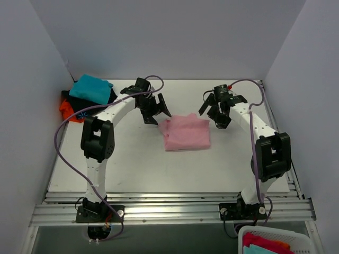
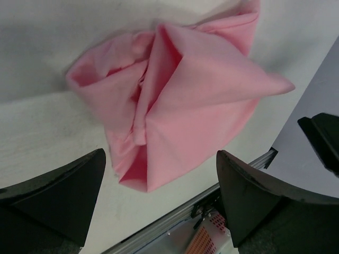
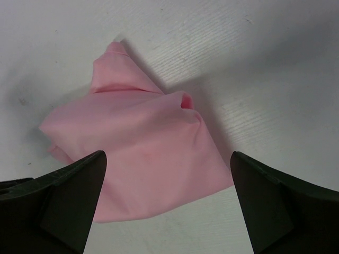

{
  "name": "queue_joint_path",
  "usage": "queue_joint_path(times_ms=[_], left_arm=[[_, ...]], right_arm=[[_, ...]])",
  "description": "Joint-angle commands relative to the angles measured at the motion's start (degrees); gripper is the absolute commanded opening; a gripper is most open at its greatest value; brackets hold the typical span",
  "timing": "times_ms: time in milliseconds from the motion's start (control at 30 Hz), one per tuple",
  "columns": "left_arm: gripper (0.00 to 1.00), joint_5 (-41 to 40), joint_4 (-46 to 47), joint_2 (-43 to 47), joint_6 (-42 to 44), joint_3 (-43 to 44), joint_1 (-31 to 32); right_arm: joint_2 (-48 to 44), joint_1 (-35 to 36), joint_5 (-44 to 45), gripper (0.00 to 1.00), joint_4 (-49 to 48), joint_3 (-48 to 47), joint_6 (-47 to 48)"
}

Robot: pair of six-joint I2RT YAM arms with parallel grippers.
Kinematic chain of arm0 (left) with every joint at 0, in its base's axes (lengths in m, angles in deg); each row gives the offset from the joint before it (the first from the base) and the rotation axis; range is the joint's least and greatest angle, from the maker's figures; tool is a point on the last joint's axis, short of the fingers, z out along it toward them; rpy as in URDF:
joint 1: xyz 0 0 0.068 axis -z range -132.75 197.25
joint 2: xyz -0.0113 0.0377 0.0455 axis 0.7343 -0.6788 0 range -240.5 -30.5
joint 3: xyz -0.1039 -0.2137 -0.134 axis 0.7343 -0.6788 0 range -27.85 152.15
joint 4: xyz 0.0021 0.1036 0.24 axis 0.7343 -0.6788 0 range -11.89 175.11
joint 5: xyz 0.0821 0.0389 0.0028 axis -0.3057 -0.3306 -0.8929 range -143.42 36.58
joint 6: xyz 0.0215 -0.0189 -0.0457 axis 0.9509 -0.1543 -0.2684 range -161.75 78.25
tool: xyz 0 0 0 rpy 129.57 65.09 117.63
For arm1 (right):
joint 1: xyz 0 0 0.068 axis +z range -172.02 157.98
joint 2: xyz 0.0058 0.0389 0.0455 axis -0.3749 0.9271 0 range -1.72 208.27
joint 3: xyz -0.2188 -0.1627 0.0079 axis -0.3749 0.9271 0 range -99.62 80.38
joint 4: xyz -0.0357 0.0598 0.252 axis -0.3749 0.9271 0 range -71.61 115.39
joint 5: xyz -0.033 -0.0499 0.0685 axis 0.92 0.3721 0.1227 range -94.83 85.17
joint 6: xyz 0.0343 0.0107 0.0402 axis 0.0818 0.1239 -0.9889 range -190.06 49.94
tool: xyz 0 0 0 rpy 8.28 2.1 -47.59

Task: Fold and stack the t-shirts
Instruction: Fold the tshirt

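Overhead first: pink t-shirt (image 1: pixel 185 133) lies roughly folded on the worktop (image 1: pixel 132 169) between my left tool (image 1: pixel 153 108) and right tool (image 1: pixel 220 114). Both are gaping and empty, probably flanking it so each can take a side. The pile of other t-shirts (image 1: pixel 87 98), teal on top, sits well beyond the left tool.

Left wrist: soft matte cloth below the tool, loose puckered folds, one pointed corner.

Right wrist: a smoother face under the tool, with one rolled ridge.

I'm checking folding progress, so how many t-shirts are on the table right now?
4. A pink t-shirt lies alone in the middle. Far-left corner pile: teal t-shirt on top, black t-shirt and orange-red t-shirt showing beneath. More may be hidden inside that pile.
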Motion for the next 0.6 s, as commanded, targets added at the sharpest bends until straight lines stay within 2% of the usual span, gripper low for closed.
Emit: queue_joint_path(times_ms=[0, 267, 567], left_arm=[[0.94, 0.9, 2.0, -3.7, 0.2, 9.5, 1.7], [0.94, 2.0, 2.5, -11.4, -1.1, 19.5, 2.5], [0.94, 2.2, 4.5, -14.1, -1.5, 18.5, 3.1]], right_arm=[[-0.9, 0.3, 0.4, 0.99, 0.3, -0.4, 0.6], [-3.7, -1.0, 1.3, 0.99, 2.7, 0.5, 2.5], [-4.9, -2.6, 1.2, 0.99, 4.6, -0.4, 4.7]])
